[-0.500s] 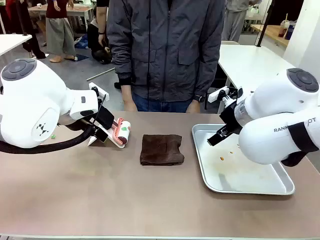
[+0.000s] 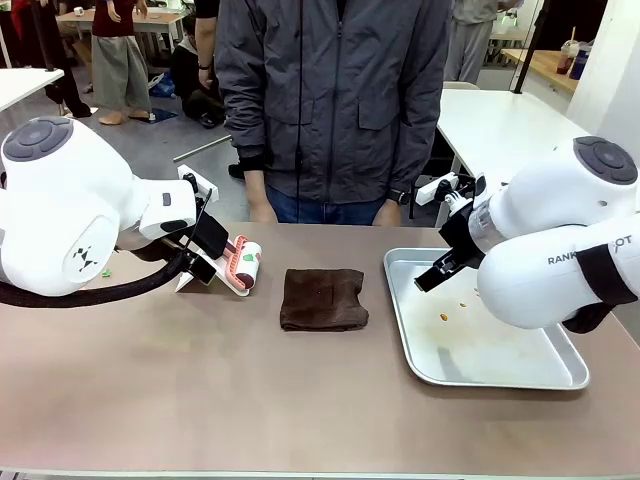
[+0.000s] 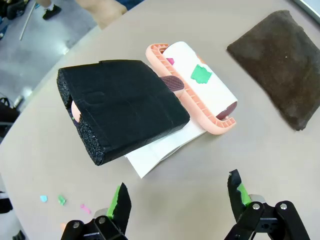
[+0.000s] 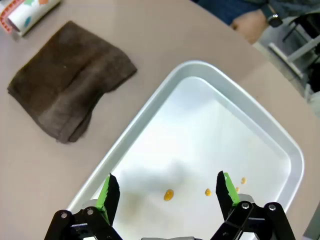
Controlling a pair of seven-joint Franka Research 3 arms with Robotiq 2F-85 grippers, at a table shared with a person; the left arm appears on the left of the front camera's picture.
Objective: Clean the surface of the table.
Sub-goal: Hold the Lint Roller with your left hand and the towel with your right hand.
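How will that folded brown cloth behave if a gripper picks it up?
The brown cloth looks soft and layered, so it will probably droop and unfold. Its fuzzy nap should resist slipping. Pushed, it would likely bunch up.

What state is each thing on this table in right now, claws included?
Table: coloured scraps on it.
Brown cloth: folded, lying flat.
Metal tray: a few orange crumbs inside.
Roller: propped on a white stand, coloured bits stuck on it.
Left claw: open, empty, near the roller.
Right claw: open, empty, over the tray.
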